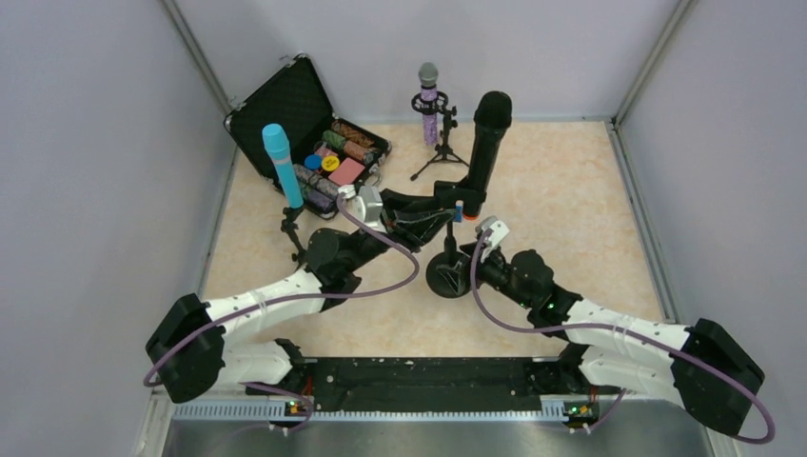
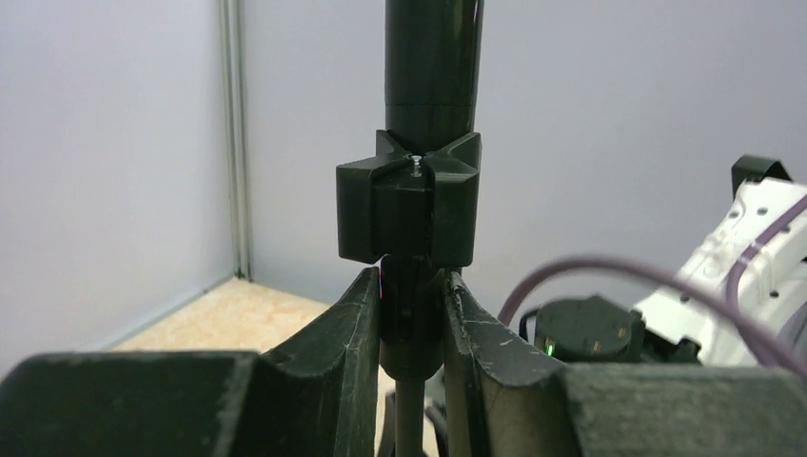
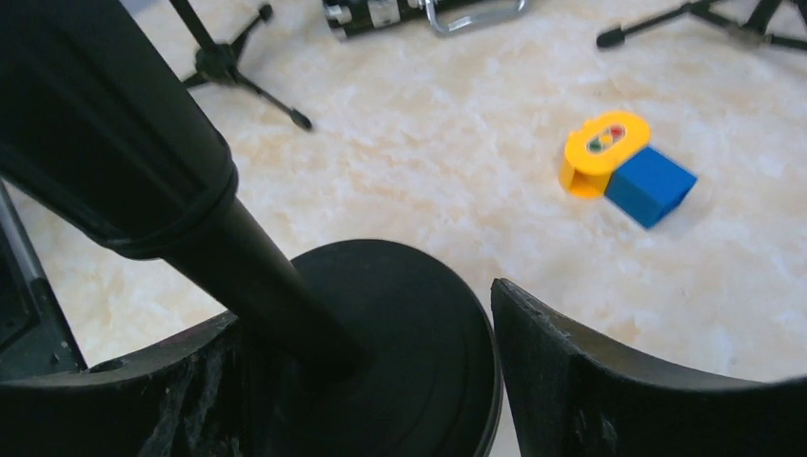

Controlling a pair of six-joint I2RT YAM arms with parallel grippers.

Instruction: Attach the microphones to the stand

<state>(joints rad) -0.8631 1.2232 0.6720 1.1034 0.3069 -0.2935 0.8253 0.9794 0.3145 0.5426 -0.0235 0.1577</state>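
The black microphone (image 1: 487, 143) stands tilted in the clip (image 2: 409, 205) of a round-base stand (image 1: 448, 271); its body fills the top of the left wrist view (image 2: 430, 57). My left gripper (image 1: 445, 217) is shut on the stand's neck (image 2: 409, 314) just under the clip. My right gripper (image 1: 479, 249) is open low down, its jaws either side of the stand's pole (image 3: 257, 286) and round base (image 3: 400, 352). The glittery purple microphone (image 1: 429, 105) sits in a tripod stand at the back. The light-blue microphone (image 1: 283, 164) sits in a tripod stand at the left.
An open black case (image 1: 314, 133) of patterned rolls and small coloured things lies at the back left. A yellow and blue toy block (image 3: 623, 167) lies on the floor beyond the round base. Tripod legs (image 3: 238, 76) spread over the floor. Walls close in three sides.
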